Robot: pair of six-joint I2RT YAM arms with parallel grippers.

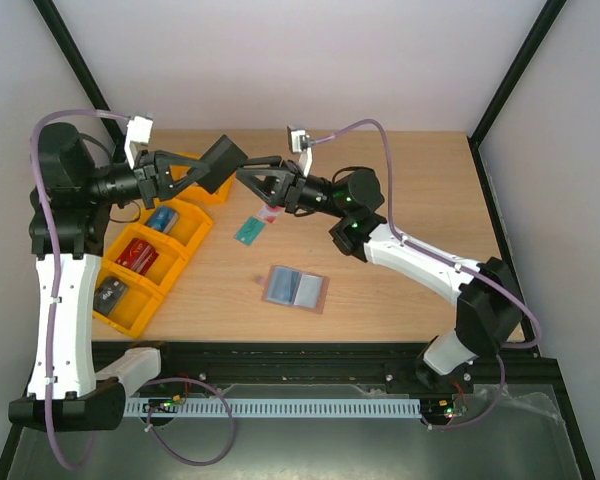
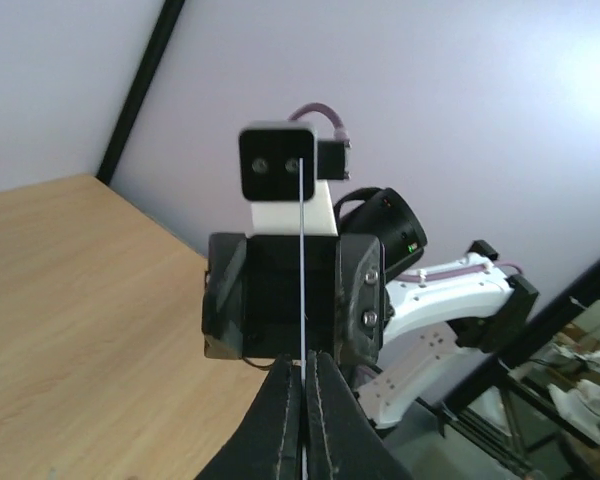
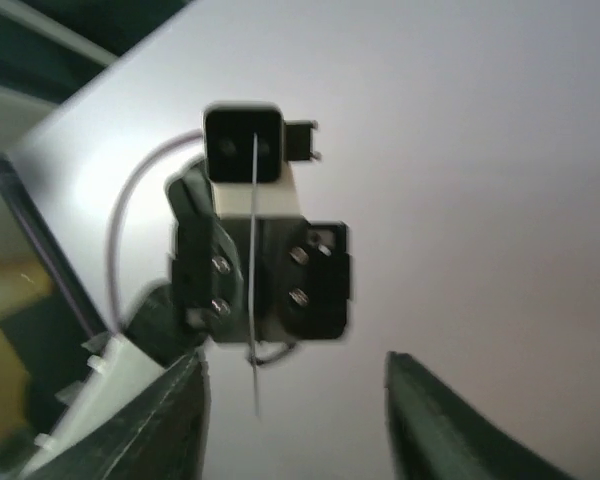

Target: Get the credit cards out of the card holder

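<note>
The card holder [image 1: 295, 288] lies open on the table, grey-blue inside up, with a reddish-brown rim. The teal-green card [image 1: 249, 231] and the pale card with a red mark [image 1: 270, 214] lie flat on the table beyond it. My left gripper [image 1: 212, 172] is raised and shut on a thin dark flat card [image 1: 224, 160], seen edge-on as a white line [image 2: 302, 240] above the shut fingers [image 2: 280, 400]. My right gripper [image 1: 261, 182] is open and faces it, above the pale card. In the right wrist view the thin card [image 3: 253, 300] hangs just ahead of the open gripper [image 3: 292, 358], close to its left finger.
Orange plastic bins [image 1: 185, 235] stand at the left, holding a blue item, a red item and a grey item. The two wrists nearly meet over the back middle of the table. A black frame post [image 2: 140, 90] runs up the far wall.
</note>
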